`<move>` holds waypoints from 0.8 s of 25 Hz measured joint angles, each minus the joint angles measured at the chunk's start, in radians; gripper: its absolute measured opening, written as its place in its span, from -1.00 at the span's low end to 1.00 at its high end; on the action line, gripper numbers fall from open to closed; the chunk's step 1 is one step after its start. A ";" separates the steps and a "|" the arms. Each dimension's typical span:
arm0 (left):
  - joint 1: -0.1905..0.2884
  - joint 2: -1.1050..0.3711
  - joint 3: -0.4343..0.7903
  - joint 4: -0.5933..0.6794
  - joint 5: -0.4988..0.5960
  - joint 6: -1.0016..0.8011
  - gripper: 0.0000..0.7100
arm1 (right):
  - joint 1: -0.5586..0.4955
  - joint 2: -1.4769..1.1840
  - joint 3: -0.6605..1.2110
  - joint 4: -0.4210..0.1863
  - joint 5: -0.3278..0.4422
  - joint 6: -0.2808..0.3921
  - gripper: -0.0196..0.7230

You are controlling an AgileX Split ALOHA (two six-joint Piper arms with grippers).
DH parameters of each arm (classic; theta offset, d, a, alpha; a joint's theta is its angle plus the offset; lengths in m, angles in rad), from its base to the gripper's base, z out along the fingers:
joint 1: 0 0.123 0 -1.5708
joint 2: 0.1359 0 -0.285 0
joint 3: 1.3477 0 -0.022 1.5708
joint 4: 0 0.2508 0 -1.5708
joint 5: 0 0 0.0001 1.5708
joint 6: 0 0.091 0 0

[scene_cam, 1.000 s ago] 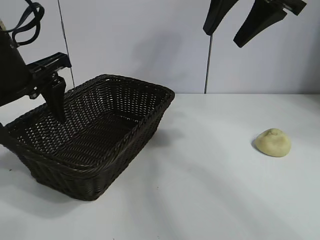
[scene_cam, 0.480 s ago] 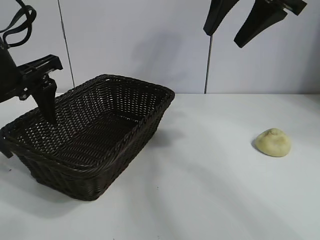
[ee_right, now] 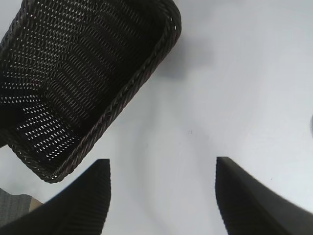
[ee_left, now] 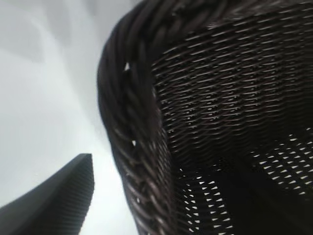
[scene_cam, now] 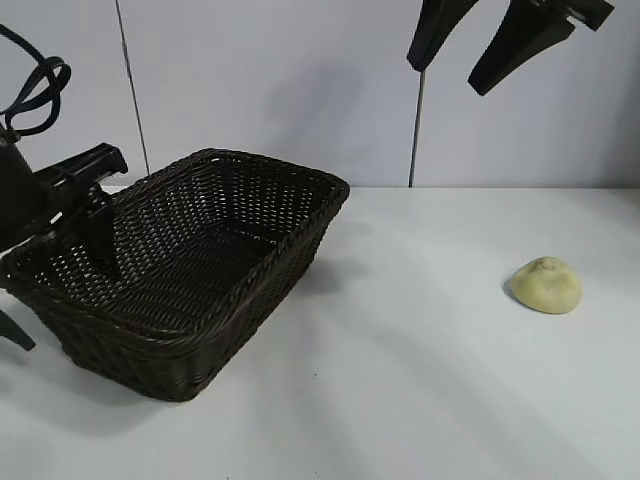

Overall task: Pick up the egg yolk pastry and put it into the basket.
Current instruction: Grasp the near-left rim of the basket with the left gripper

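The egg yolk pastry (scene_cam: 546, 285), a small pale yellow dome, lies on the white table at the right, far from both grippers. The dark brown wicker basket (scene_cam: 250, 290) stands at the left and holds nothing. My left gripper (scene_cam: 65, 300) is open and straddles the basket's left rim, with one finger inside and one outside. In the left wrist view the outside finger (ee_left: 58, 205) stands apart from the braided rim (ee_left: 132, 122). My right gripper (scene_cam: 447, 75) hangs high above the table's middle, open and empty. It also shows in the right wrist view (ee_right: 163, 169), with the basket (ee_right: 122, 98) below.
The white table (scene_cam: 400, 380) runs between the basket and the pastry. A pale wall with a vertical seam (scene_cam: 413, 130) stands behind.
My left gripper has come down and slightly left over the basket's left rim. The basket, the pastry and the right gripper have not moved.
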 joint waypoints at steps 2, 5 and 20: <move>0.000 0.006 0.000 -0.001 -0.019 0.000 0.48 | 0.000 0.000 0.000 0.000 0.000 0.000 0.27; 0.000 0.037 0.000 -0.002 -0.038 -0.001 0.48 | 0.000 0.000 0.000 0.000 0.000 0.000 0.27; 0.000 0.162 0.000 -0.029 -0.105 -0.005 -0.13 | 0.000 0.000 0.000 -0.001 -0.001 0.000 0.27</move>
